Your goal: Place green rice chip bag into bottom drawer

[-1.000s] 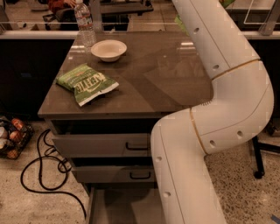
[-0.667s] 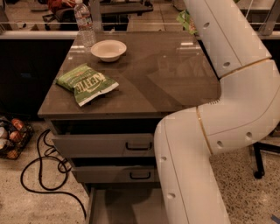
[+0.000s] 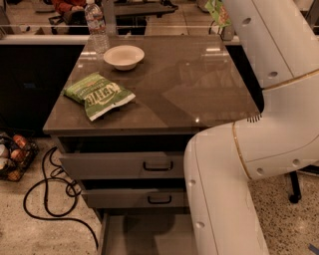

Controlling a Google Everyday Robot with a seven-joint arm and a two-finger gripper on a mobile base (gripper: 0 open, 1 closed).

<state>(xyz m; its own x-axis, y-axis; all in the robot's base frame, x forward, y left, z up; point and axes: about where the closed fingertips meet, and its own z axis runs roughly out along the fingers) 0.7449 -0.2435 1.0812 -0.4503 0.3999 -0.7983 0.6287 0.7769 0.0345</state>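
A bright green rice chip bag (image 3: 216, 11) shows at the top edge, above the far right corner of the cabinet top. My gripper (image 3: 227, 30) is there, out of view past the top edge, and it seems shut on the bag. The bottom drawer (image 3: 139, 234) is pulled open at the foot of the cabinet, its grey floor bare, with my arm covering its right part. The two upper drawers (image 3: 124, 164) with black handles stand slightly out.
A duller green Kettle bag (image 3: 98, 94) lies on the cabinet top (image 3: 189, 84) at the left. A white bowl (image 3: 123, 56) and a water bottle (image 3: 96, 22) stand at the back left. Black cables (image 3: 50, 194) and a basket (image 3: 12, 157) lie on the floor at the left.
My arm has shifted to the right and upward. The green bag at the top right shows more than before. The things on the cabinet top have not moved.
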